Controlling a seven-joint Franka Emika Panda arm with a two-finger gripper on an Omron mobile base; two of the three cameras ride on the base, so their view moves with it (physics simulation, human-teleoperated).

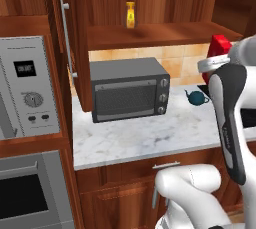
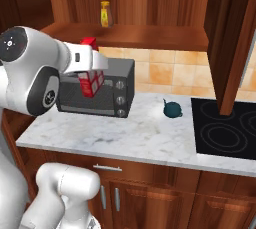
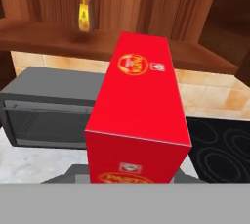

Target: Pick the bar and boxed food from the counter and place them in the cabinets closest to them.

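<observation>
The end effector (image 2: 91, 80) is closed on the boxed food (image 3: 138, 115), which is clear of the worktop (image 2: 135, 133) and carried in the air in front of the toaster oven (image 1: 129, 94). In the hand view the red carton extends away from the camera toward the cabinets (image 3: 161, 8), its far end level with the front edge of the plank shelf (image 3: 44, 34). In the right base view the carton sits just below that shelf, at the upper left corner of the toaster oven; in the left base view its top shows as a red block behind the arm, at the right. The fingertips themselves are masked by the carton, so the exact contact points cannot be confirmed, but the carton is evidently held. A yellow bottle (image 1: 130, 15) stands on the shelf, and a small dark teapot (image 2: 172, 109) rests on the worktop between the toaster oven and the hob (image 2: 227, 133). Task status, as judged from these views: the boxed food is picked but not yet placed; it remains to be raised to shelf level, moved in over the plank and released. The bar cannot be located, so its status is undetermined.
</observation>
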